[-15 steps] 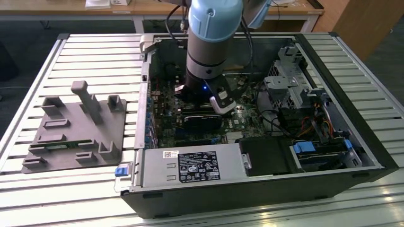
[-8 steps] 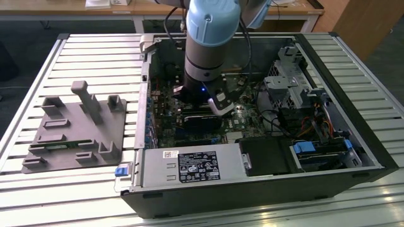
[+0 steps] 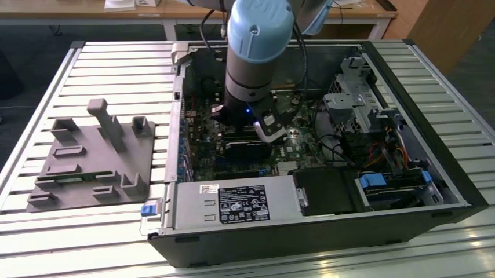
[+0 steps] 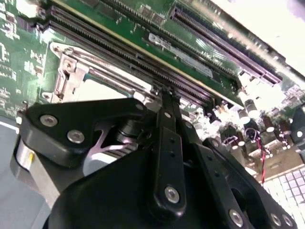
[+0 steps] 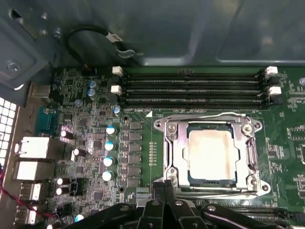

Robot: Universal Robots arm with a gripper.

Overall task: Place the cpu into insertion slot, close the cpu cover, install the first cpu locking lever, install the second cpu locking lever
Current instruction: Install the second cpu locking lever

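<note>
An open computer case point(image 3: 309, 220) lies on a slatted metal tabletop point(image 3: 116, 63). The blue-and-grey robot arm point(image 3: 259, 46) reaches down into the case, and its jaws point(image 3: 267, 136) hang low over the green motherboard point(image 5: 138, 143).

In the first wrist view, the cpu point(image 5: 213, 151) lies flat in the insertion slot point(image 5: 190, 179), its pale metal top facing up. It lies just ahead of the jaws' tips point(image 5: 162, 187). The cpu cover point(image 5: 174, 152), a thin silver frame, lies down around the chip, its opening showing the chip's top. A thin metal locking lever point(image 5: 209, 116) runs along the far edge of the frame, on the side away from the jaws. Beyond it lie four long black memory slots point(image 5: 190, 88).

In both wrist views the two slim black fingers point(image 4: 167, 119) are pressed together at their tips, with nothing seen between them.

Well off to the side of the jaws, outside the case, a grey moulded fixture point(image 3: 93, 156) rests on the tabletop.
</note>
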